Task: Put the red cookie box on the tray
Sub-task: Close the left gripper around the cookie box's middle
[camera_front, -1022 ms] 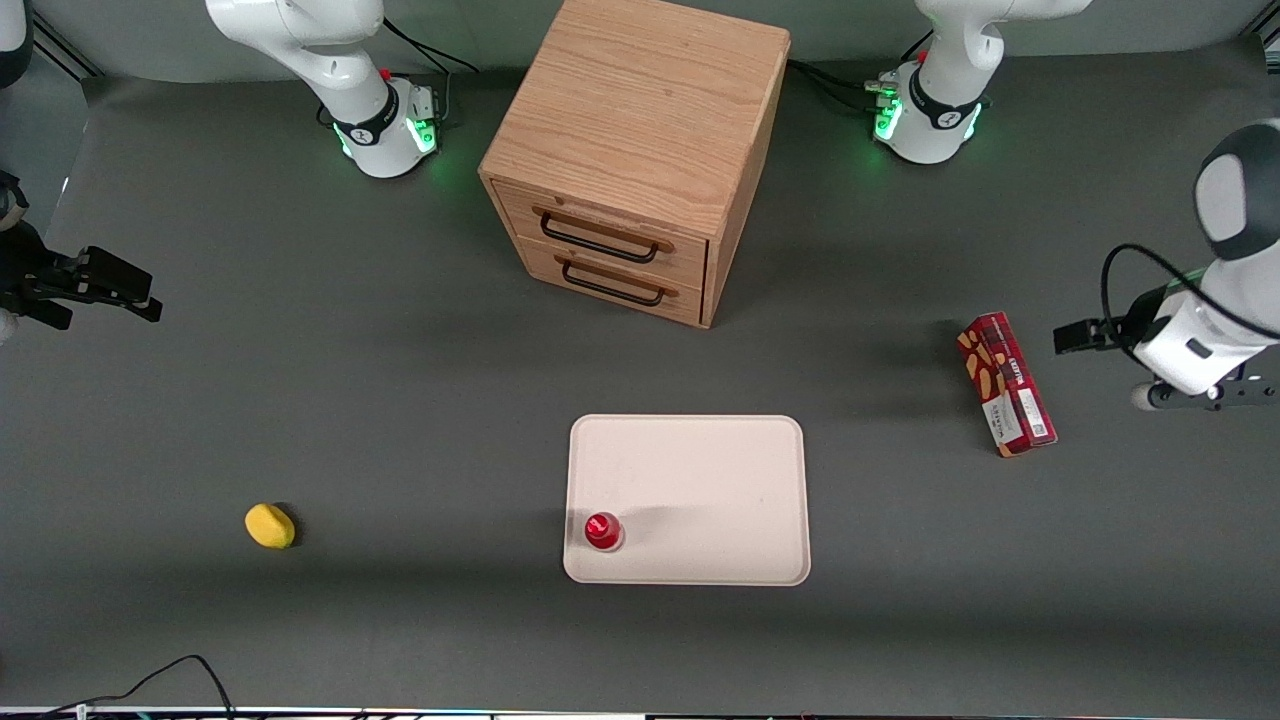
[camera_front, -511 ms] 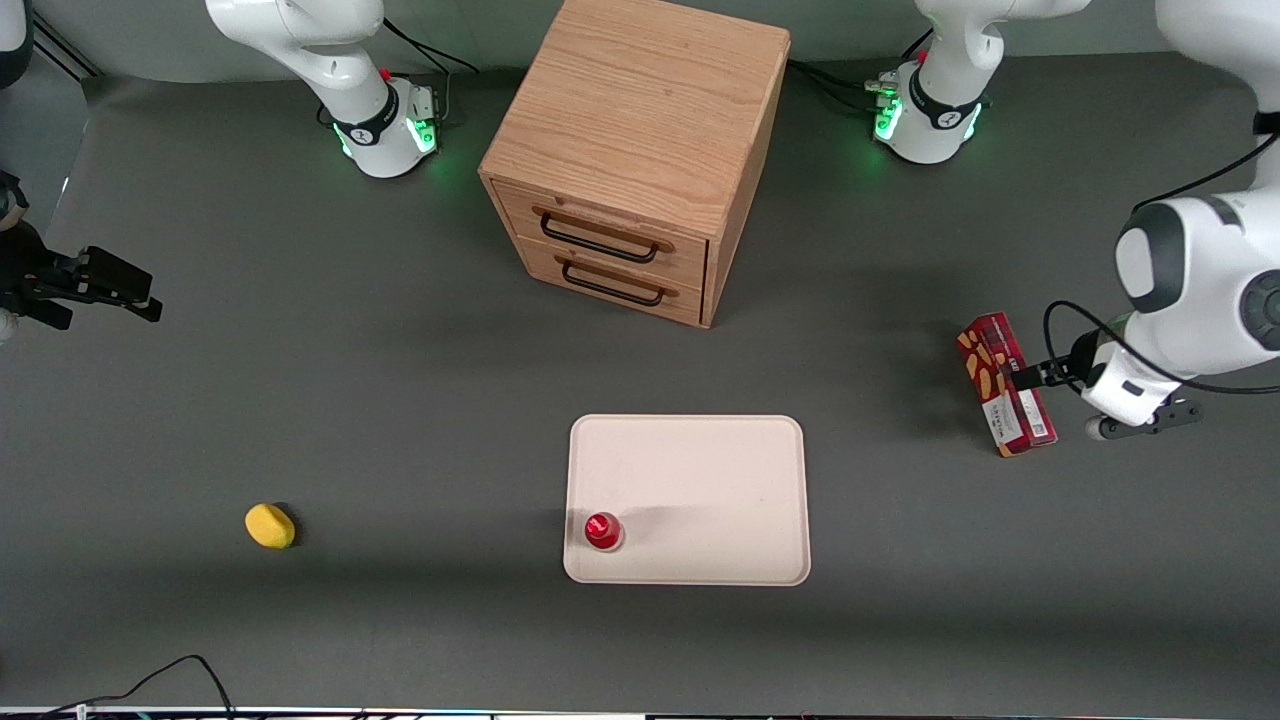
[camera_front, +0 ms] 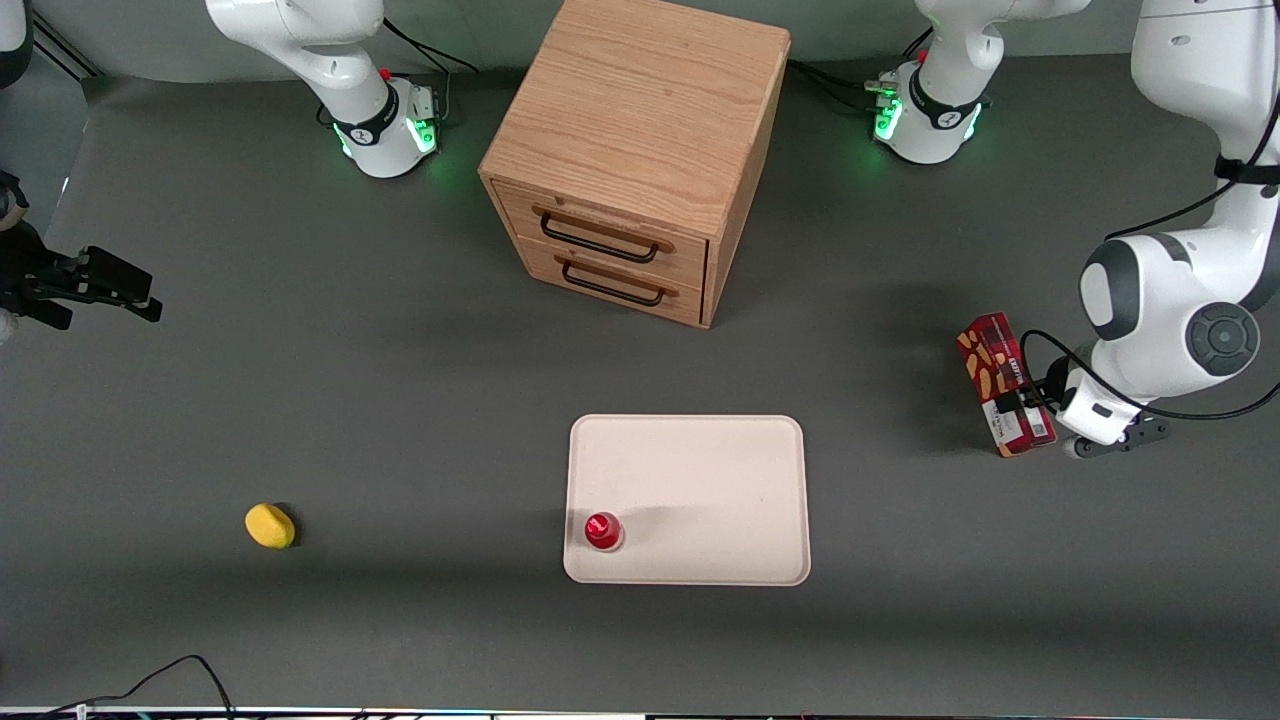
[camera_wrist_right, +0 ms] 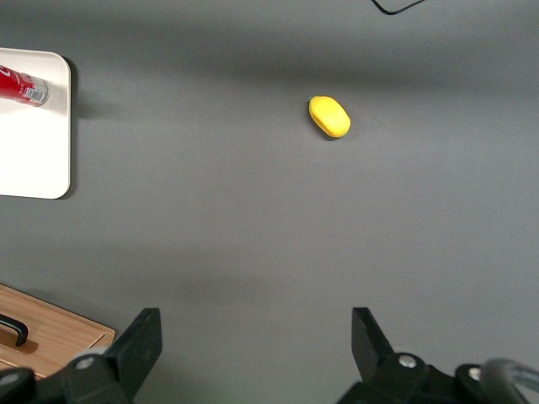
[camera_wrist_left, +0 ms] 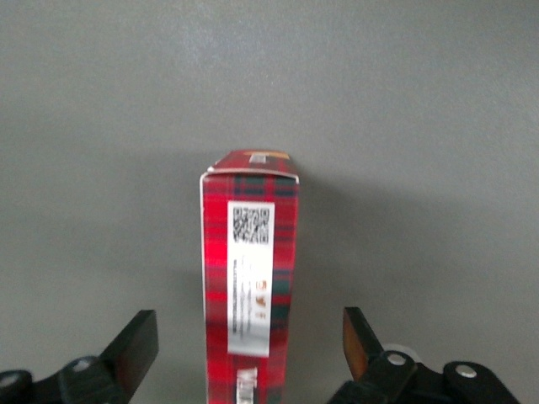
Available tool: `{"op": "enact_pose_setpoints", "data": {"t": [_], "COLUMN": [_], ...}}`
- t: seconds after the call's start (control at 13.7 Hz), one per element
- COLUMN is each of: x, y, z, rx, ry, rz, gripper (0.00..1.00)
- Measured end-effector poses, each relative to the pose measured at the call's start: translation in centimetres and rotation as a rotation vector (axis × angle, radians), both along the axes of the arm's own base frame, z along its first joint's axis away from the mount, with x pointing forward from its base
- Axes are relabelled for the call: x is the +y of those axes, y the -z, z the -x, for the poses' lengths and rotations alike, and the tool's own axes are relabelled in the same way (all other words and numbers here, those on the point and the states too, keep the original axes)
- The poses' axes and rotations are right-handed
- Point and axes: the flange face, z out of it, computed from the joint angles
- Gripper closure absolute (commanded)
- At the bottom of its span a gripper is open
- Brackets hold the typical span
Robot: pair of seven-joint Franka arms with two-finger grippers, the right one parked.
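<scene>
The red cookie box [camera_front: 990, 362] stands on its narrow edge on the dark table toward the working arm's end, well apart from the tray [camera_front: 720, 470]. My left gripper [camera_front: 1022, 402] hangs over the box's white-label end. In the left wrist view the gripper [camera_wrist_left: 248, 337] is open. Its black fingers [camera_wrist_left: 135, 345] stand one on each side of the box [camera_wrist_left: 250, 278], with a gap between each finger and the cardboard. The cream-white tray sits nearer the front camera than the wooden cabinet.
A small round red can [camera_front: 603, 531] stands on the tray's corner nearest the front camera. A two-drawer wooden cabinet [camera_front: 640, 150] stands mid-table. A yellow oval object [camera_front: 269, 525] lies toward the parked arm's end.
My left arm came down over the box. The open gripper now straddles the box's label end. The box has not moved.
</scene>
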Motion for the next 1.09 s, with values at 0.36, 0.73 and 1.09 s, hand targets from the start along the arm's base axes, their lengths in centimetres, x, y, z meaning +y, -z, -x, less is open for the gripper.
{"op": "enact_pose_setpoints", "data": {"t": [0.36,0.73,1.09], "x": [0.0,-0.1,-1.2], "y": [2.8,3.1,1.3], "z": [1.0,1.3,1.8], "rx": [-0.012,-0.015,0.029], "ry": [-0.009,-0.026,-0.016], "rz": [0.000,0.015,0.036], "gripper": [0.68,1.00,1.00]}}
